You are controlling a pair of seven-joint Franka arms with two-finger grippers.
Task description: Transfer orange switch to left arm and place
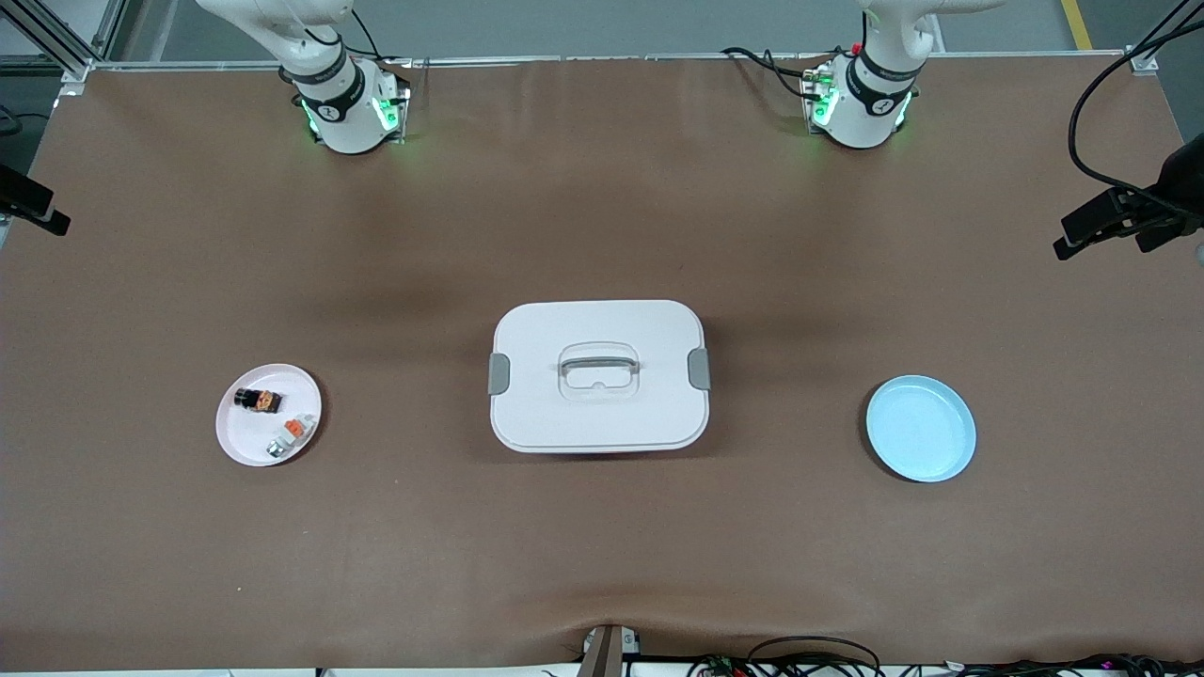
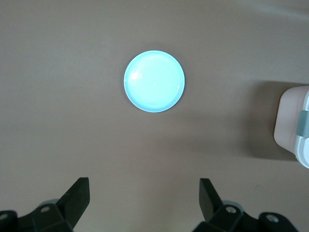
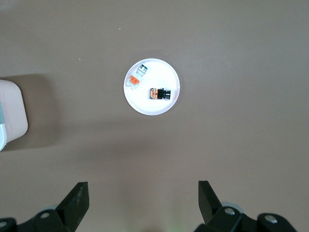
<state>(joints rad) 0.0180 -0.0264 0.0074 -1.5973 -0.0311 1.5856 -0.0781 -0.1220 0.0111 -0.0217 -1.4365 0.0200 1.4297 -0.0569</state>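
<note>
Pre-pick: both grippers, left (image 2: 145, 205) and right (image 3: 143, 205), wide and empty; right next descends on orange switch (image 1: 259, 400), box's (image 1: 599, 374) 9 o'clock.

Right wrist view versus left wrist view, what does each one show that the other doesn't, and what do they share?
Only the right wrist view shows the pink plate carrying the orange switch and a small white-and-silver piece, plus the open right gripper high above the table.

Only the left wrist view shows the empty blue plate and the open left gripper, also high up.

Both show the brown table and an edge of the white box, which sits between the two plates.
</note>
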